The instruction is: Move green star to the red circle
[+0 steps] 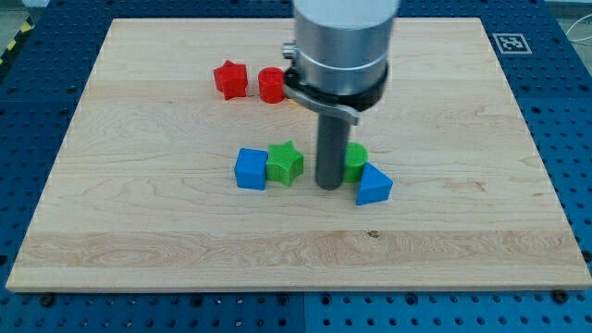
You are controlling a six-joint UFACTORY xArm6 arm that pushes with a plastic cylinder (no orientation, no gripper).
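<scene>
The green star [286, 163] lies near the board's middle, touching a blue cube [251, 169] on its left. The red circle [271, 84] sits toward the view's top, next to a red star [230, 79] on its left. My tip [329, 186] rests on the board just right of the green star, with a small gap between them. A green round block [356, 159] and a blue triangular block [374, 185] lie just right of the rod.
The wooden board [139, 222] lies on a blue perforated table. The arm's grey body [340, 46] hides part of the board behind it, right of the red circle. A marker tag [511, 43] sits at the board's top right corner.
</scene>
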